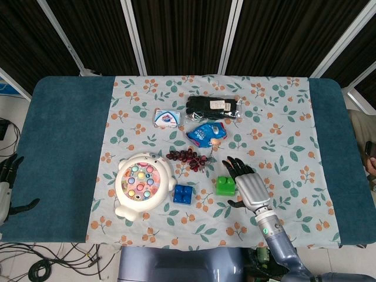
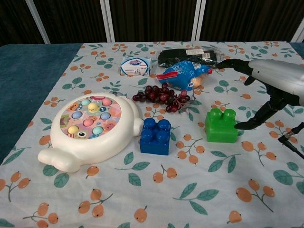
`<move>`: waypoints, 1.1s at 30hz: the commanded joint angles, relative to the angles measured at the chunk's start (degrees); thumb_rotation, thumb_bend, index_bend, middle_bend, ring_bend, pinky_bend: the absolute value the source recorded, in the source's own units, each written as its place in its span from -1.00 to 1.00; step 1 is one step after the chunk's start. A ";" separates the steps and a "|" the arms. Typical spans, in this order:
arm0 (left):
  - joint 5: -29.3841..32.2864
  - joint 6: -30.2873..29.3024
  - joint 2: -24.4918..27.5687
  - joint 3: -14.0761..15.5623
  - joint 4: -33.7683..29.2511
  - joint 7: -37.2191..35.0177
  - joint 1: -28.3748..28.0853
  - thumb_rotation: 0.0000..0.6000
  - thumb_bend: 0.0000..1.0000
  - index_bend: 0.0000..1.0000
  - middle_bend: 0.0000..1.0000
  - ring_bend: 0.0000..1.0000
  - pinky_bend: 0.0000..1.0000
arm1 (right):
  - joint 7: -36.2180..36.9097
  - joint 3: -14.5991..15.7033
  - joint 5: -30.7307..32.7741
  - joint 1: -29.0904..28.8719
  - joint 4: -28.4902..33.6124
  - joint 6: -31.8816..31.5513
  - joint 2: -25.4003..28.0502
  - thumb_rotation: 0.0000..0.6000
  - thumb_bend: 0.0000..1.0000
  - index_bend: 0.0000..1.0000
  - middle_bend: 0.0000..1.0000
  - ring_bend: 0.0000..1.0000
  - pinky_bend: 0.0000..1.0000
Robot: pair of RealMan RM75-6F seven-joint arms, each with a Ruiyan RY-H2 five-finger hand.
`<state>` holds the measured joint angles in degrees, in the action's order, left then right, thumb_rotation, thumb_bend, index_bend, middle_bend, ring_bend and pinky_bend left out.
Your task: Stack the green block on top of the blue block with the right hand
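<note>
The green block (image 1: pixel 225 185) (image 2: pixel 221 125) sits on the patterned cloth, right of the blue block (image 1: pixel 183 194) (image 2: pixel 156 136), with a gap between them. My right hand (image 1: pixel 249 184) (image 2: pixel 270 85) hovers just right of the green block, fingers spread and thumb lowered, holding nothing and apart from the block. My left hand (image 1: pixel 8 187) hangs off the table's left edge, fingers apart and empty.
A white fishing toy (image 1: pixel 141 184) (image 2: pixel 90 128) lies left of the blue block. Dark grapes (image 1: pixel 187 157) (image 2: pixel 164 96), a blue snack bag (image 1: pixel 207 133) (image 2: pixel 183 74), a black packet (image 1: pixel 212 108) and a small white pack (image 1: pixel 167 117) (image 2: pixel 136 66) lie behind the blocks.
</note>
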<state>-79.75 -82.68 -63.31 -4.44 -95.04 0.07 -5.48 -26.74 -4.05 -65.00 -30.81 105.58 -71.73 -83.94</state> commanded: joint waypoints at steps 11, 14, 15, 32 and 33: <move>-0.05 -0.19 0.14 -0.05 0.07 -0.34 0.11 1.00 -1.00 -1.00 -1.00 -1.00 -1.00 | -1.82 -1.15 1.17 -0.24 -0.03 1.43 -1.19 1.00 -0.85 -1.00 -1.00 -0.97 -0.59; -0.08 -0.23 0.12 -0.07 0.14 -0.37 0.11 1.00 -1.00 -1.00 -1.00 -1.00 -1.00 | -2.29 -1.47 1.53 -0.38 -0.01 1.64 -1.53 1.00 -0.85 -1.00 -1.00 -0.97 -0.59; -0.05 -0.21 0.13 -0.08 0.15 -0.39 0.11 1.00 -1.00 -1.00 -1.00 -1.00 -1.00 | -2.43 -1.55 1.62 -0.41 -0.03 1.70 -1.61 1.00 -0.85 -1.00 -1.00 -0.97 -0.59; 0.33 0.11 0.28 -0.22 0.10 -0.70 0.04 1.00 -1.00 -1.00 -1.00 -1.00 -1.00 | -5.12 -2.44 5.21 -1.98 -3.66 4.85 -3.67 1.00 -0.77 -0.91 -0.90 -0.96 -0.59; 0.38 0.15 0.30 -0.24 0.08 -0.69 0.02 1.00 -1.00 -1.00 -1.00 -1.00 -1.00 | -5.41 -2.53 5.64 -2.19 -4.09 5.11 -3.95 1.00 -0.76 -0.89 -0.89 -0.96 -0.59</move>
<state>-79.36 -82.53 -63.01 -4.69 -94.95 -0.63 -5.46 -31.82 -6.51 -59.65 -32.75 101.80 -66.91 -87.65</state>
